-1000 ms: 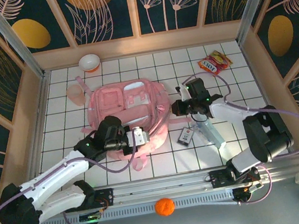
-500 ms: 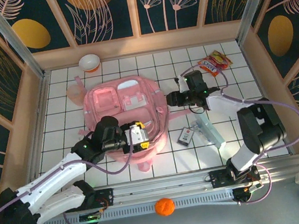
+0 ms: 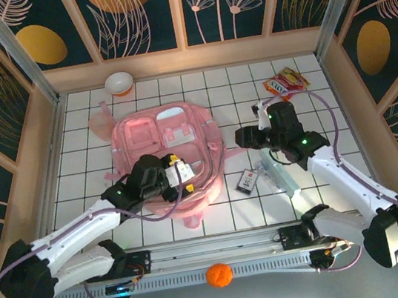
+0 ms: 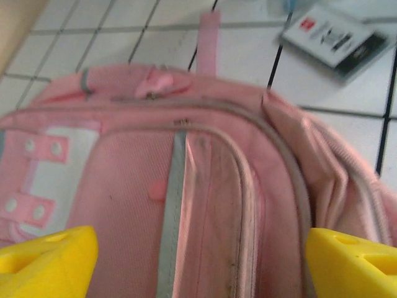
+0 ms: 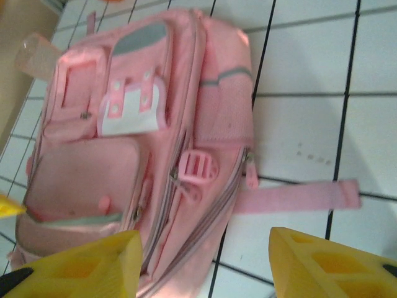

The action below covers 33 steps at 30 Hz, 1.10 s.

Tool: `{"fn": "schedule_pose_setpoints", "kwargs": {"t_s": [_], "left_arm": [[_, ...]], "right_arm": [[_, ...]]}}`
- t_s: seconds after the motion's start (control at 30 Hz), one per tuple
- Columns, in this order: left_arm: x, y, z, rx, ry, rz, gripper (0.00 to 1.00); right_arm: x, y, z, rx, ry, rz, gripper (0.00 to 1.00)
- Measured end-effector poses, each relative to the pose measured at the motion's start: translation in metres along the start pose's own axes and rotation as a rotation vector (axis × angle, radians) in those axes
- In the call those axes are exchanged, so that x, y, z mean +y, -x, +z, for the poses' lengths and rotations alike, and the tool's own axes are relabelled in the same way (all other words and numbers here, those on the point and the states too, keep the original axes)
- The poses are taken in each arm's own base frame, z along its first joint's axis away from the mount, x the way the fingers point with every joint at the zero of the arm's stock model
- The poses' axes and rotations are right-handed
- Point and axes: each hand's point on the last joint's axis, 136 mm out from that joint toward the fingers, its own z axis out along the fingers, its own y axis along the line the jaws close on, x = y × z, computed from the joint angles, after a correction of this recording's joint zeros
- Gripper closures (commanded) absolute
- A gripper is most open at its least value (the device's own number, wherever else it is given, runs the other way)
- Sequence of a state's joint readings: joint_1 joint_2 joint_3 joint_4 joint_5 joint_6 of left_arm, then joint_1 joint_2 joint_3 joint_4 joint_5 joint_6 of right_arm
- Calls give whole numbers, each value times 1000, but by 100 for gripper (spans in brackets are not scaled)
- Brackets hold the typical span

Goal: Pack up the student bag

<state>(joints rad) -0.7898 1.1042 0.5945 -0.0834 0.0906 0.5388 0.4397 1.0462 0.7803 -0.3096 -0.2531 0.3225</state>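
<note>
The student bag [image 3: 165, 150] lies flat on the white tiled table, pockets up, a big pink backpack with white zipper trim. My left gripper [image 3: 181, 172] hovers open over its near end. In the left wrist view the yellow fingers [image 4: 48, 259] stand wide apart over the bag's [image 4: 205, 186] zipper seams, holding nothing. My right gripper [image 3: 249, 136] is open just off the bag's right side. The right wrist view has the bag [image 5: 124, 155], its buckle [image 5: 197, 167] and a loose strap [image 5: 298, 195] ahead of the right gripper [image 5: 205, 267].
A small card packet [image 3: 247, 181] and a translucent blue case [image 3: 281, 174] lie right of the bag. A snack packet [image 3: 284, 83] is at the back right, a white bowl [image 3: 119, 81] at the back, a translucent pink cup [image 3: 99, 123] by the bag's far left corner. An orange ball [image 3: 218, 274] sits on the front rail.
The bag shifted left and spread flatter. My right gripper reached toward the bag's right edge, then drew back to the right. My left gripper crept slightly farther over the bag.
</note>
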Motion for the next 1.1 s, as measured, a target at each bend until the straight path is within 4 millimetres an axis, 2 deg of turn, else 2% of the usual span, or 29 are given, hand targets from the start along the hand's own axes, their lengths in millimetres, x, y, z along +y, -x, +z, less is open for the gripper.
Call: {"fn": "schedule_pose_setpoints", "kwargs": {"t_s": [0.07,0.17,0.43,0.5,0.57,0.73,0.77,0.83,0.97,1.03,1.1], "left_arm": [[-1,-10,9,46,-1,16,13],[-2,-19,22,85,-13,20,13],[6,-13,38,60,0,-33,14],[7,-16,43,67,-5,-53,26],[7,-18,48,72,-15,-76,51],[5,-17,49,63,-40,-90,91],[8,-14,48,54,-36,-94,98],[12,-7,43,25,-38,-105,100],[34,21,1,-122,-2,-128,100],[43,36,-19,-197,23,-125,100],[44,47,-34,-255,20,-115,100]], "right_arm": [[3,-12,3,29,5,4,44],[9,-19,5,46,15,0,44],[18,-29,14,81,30,-21,43],[22,-28,15,76,42,-27,43],[26,-27,15,68,53,-30,43],[24,-20,13,26,30,-23,43],[23,-19,12,17,23,-21,43],[23,-13,9,-18,22,-44,42],[26,3,3,-98,76,-177,46],[25,10,6,-109,99,-254,46],[24,13,15,-81,128,-350,46]]}}
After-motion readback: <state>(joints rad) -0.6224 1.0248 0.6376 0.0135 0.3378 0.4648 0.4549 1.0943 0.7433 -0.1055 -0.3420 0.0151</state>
